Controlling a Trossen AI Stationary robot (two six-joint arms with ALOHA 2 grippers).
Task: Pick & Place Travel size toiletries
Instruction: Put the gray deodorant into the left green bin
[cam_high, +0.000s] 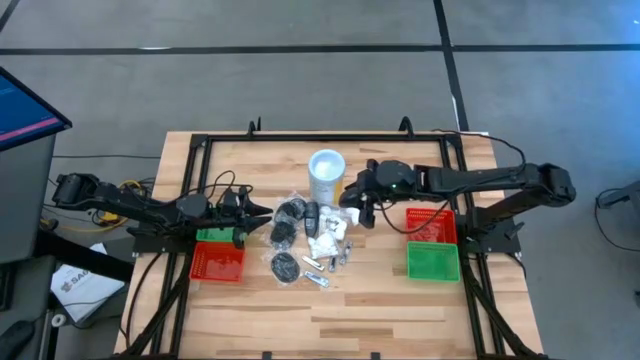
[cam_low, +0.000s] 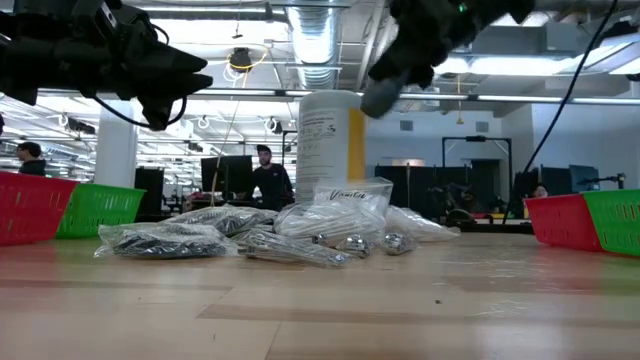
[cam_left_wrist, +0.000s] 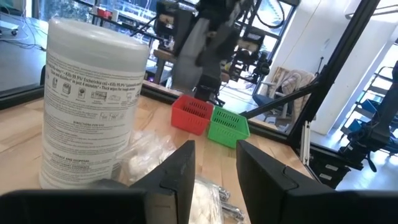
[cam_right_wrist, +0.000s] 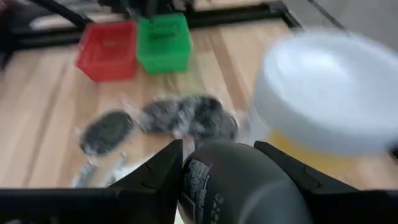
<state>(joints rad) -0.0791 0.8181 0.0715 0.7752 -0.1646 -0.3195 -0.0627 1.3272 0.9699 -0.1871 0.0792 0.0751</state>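
Note:
The travel size toiletries (cam_high: 300, 240) lie in a heap of clear packets, black round pots and silvery tubes on the table's middle, in front of the tall white canister (cam_high: 327, 175). One dark oblong piece with white print (cam_right_wrist: 236, 186) is up in the air with my right gripper (cam_high: 360, 205) shut on it, right of the canister's top. My left gripper (cam_left_wrist: 214, 168) stands open and level at the heap's left (cam_high: 240, 212), with nothing between its fingers. My right gripper pinches the dark oblong piece between its two fingers, one on each long side (cam_right_wrist: 193, 180). The fingers slant down from the table's right side. The piece is lifted clear of the heap and sticks out slanting below the fingers (cam_low: 383, 88).
A red tray (cam_high: 217, 262) and a green tray (cam_high: 213, 235) sit by the left arm. Another red tray (cam_high: 430, 225) and green tray (cam_high: 433, 262) sit under the right arm. A black frame (cam_high: 330, 137) borders the table. People stand in the room beyond.

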